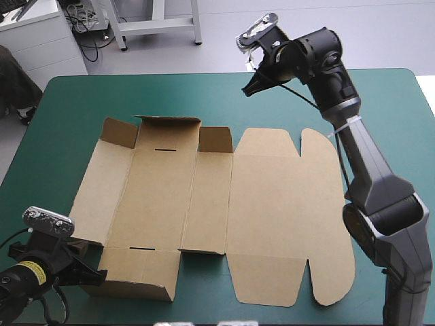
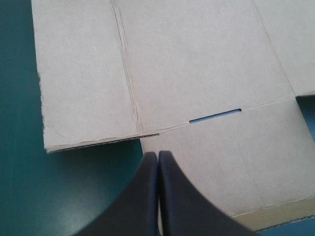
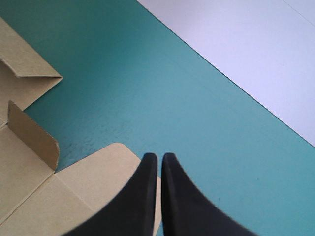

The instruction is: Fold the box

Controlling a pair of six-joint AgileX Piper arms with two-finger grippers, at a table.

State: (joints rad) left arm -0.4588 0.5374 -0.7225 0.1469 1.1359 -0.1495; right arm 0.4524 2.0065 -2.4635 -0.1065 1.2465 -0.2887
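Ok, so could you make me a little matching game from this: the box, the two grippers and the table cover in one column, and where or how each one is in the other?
Things:
1. box
2. left gripper
3. right gripper
4. table cover

Places or states:
A. teal-green
B. shut, raised over the box's far edge
C. brown, spread open, far flaps standing up
D. shut, at the box's near left corner

Pairs: 1-C, 2-D, 3-B, 4-A
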